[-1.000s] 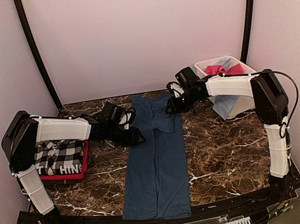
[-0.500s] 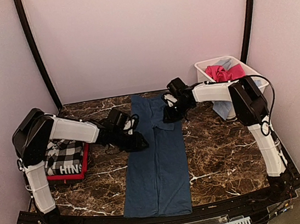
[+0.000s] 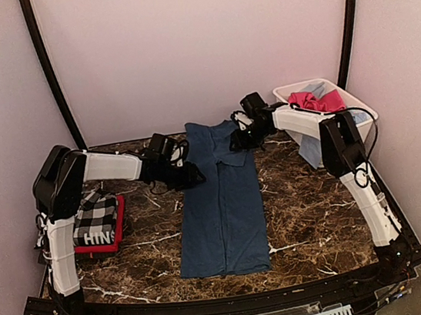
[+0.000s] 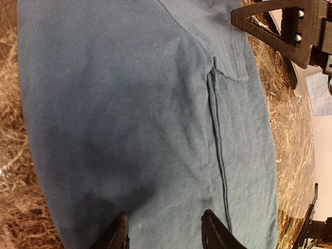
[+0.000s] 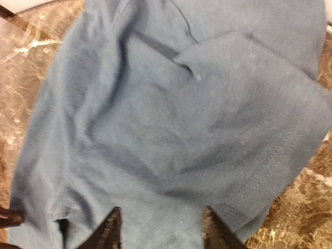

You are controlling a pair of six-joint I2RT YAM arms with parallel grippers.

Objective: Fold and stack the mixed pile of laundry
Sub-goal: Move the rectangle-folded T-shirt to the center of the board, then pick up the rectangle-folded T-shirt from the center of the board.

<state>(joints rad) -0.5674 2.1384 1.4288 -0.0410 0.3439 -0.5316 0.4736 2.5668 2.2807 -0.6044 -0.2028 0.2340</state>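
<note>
A navy blue tee, folded into a long strip, lies flat down the middle of the marble table. My left gripper rests on its left edge near the far end. In the left wrist view my left gripper stands open, with flat navy tee under the tips. My right gripper sits on the folded sleeve at the far right. It too is open over the navy tee. A checked garment with white lettering lies folded on a red tee at the left.
A white tub stands at the back right with a pink piece in it. A light blue piece hangs over the tub's side. Pale walls and black poles close in the back and sides.
Both grippers have moved toward the back wall, and the navy tee has slid that way with them. Its near edge now lies farther from the table's front.
</note>
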